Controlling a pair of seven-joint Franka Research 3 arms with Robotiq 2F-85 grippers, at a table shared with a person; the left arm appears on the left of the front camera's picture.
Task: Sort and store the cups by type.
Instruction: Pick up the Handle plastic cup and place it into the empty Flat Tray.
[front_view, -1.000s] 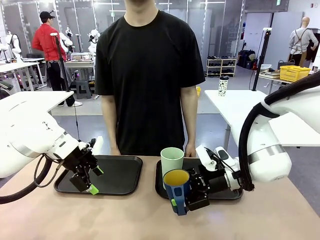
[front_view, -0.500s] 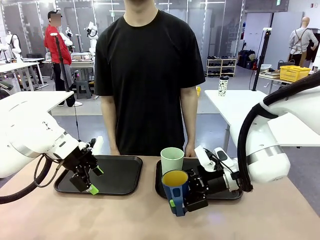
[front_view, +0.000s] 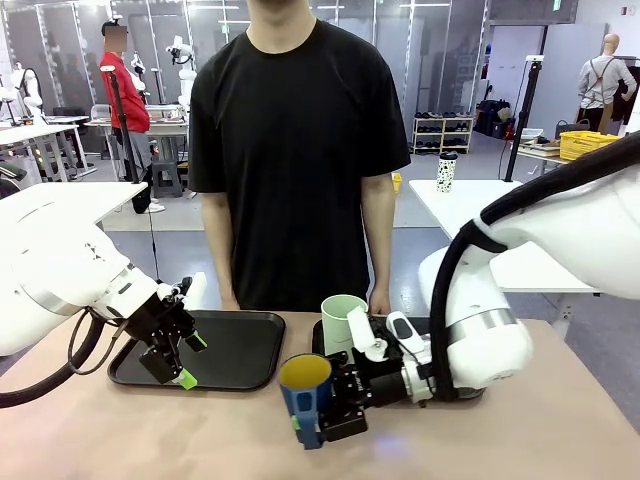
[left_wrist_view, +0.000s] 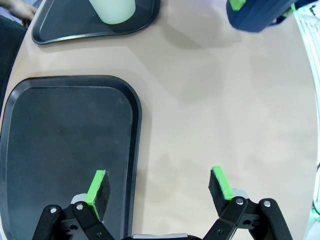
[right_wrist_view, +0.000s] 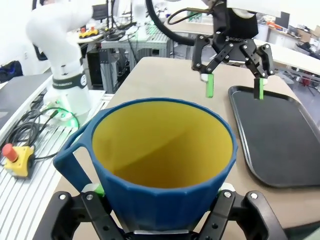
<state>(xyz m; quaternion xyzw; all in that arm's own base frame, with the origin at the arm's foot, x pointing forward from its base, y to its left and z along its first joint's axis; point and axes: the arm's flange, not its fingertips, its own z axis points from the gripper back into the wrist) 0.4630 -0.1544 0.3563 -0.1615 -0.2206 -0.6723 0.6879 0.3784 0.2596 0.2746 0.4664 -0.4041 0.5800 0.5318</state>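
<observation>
Pale-green plastic tumbler (front_view: 343, 318) stood stored on right black tray (front_view: 330, 385); dark-blue yellow-lined mug (front_view: 305, 392) clamped in right gripper (front_view: 325, 415) above table's near edge (front_view: 480, 445), unplaced; left gripper (front_view: 177, 362) spread wide, empty.

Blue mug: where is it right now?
In the front view the blue mug is clamped in the right gripper, above bare table between the two trays, in front of the green tumbler on the right tray.

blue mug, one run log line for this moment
right hand: shut on blue mug, above table | left hand: open | green tumbler: on right tray
</observation>
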